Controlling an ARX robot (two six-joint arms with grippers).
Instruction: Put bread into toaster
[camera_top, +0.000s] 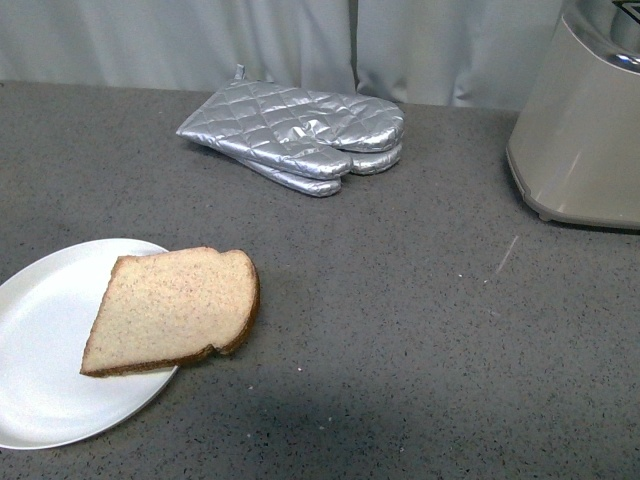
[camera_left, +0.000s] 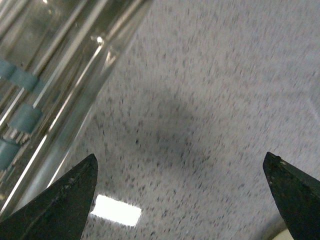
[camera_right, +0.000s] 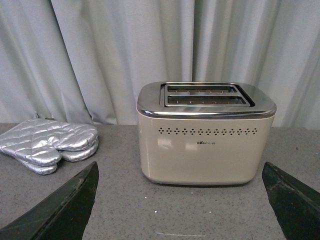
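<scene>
The bread (camera_top: 170, 310) lies flat at my near left, half on the white plate (camera_top: 40, 350), with its right end hanging past the plate's rim onto the grey counter (camera_top: 400, 330). Its long axis runs roughly left to right, and the rounded top points right, toward the toaster (camera_top: 580, 130). The toaster stands at the far right, cut off by the frame edge. A wide stretch of bare counter lies between the two. The silver oven mitts (camera_top: 300, 135) sit stacked at the back, near the curtain (camera_top: 200, 40), well apart from both bread and toaster.

In the right wrist view the toaster (camera_right: 205, 135) stands upright with its long side facing me. Its two slots open upward and run along its length, and the mitts (camera_right: 47, 145) lie off to one side. The right gripper (camera_right: 179, 164) is spread wide with nothing between its fingers.

The left gripper (camera_left: 179, 155) is also spread and empty, over blurred speckled counter beside a shiny structure I cannot identify.
</scene>
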